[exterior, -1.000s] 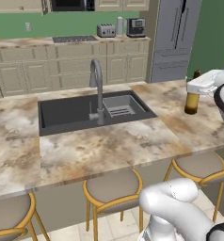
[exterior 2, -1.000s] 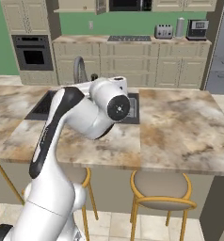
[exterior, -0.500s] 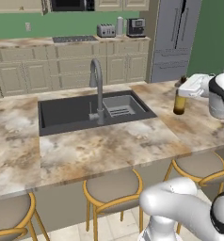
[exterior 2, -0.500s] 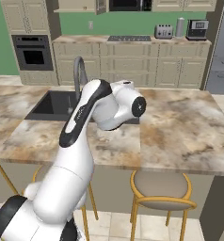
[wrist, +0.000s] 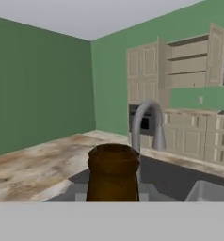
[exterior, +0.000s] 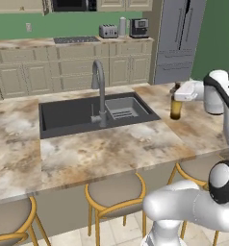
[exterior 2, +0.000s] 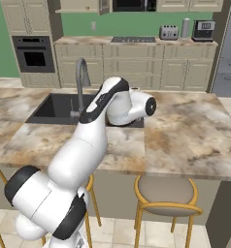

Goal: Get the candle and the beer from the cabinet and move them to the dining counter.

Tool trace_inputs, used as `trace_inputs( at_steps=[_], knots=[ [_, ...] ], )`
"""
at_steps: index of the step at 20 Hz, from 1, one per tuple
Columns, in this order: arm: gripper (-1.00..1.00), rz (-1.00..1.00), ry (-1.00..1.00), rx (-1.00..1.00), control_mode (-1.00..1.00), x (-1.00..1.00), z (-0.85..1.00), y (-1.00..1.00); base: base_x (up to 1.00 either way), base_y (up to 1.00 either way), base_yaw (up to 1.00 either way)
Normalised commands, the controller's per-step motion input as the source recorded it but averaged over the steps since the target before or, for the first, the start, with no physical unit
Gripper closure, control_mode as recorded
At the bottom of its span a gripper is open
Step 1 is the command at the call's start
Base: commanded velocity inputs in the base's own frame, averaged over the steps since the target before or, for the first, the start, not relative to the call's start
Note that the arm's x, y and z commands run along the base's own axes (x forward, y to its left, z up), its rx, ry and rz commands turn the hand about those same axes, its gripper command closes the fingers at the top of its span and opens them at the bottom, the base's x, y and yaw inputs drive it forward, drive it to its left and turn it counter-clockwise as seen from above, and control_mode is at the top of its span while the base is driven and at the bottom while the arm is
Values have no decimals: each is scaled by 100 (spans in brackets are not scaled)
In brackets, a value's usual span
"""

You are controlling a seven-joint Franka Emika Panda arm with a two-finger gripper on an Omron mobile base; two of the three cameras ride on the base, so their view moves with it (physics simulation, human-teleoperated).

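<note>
Gripper (exterior: 176, 92) fingers pinch the dark neck of the beer (exterior: 175, 106), an amber glass bottle hanging upright well above the marbled dining counter (exterior: 121, 144), to the right of the dark sink (exterior: 73, 117) and its curved steel tap (exterior: 100, 91). Glass is rigid, smooth and likely slippery (and breakable if dropped), so the narrow neck seems the sensible hold. An open cabinet (wrist: 191, 61) shows beyond.
</note>
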Motion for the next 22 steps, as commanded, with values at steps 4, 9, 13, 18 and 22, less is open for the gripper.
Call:
trace_inputs(
  at_steps=[4,9,13,18,22],
  knots=[
    [100,2,2,0,-100,24,-75,0,0,0,0],
    [100,0,0,1,-100,1,-79,0,0,0,0],
    [100,0,-4,0,-100,0,-63,0,0,0,0],
    [100,0,-5,0,-100,0,-42,3,0,0,0],
    [100,0,-7,0,-100,2,-53,3,0,0,0]
  ],
)
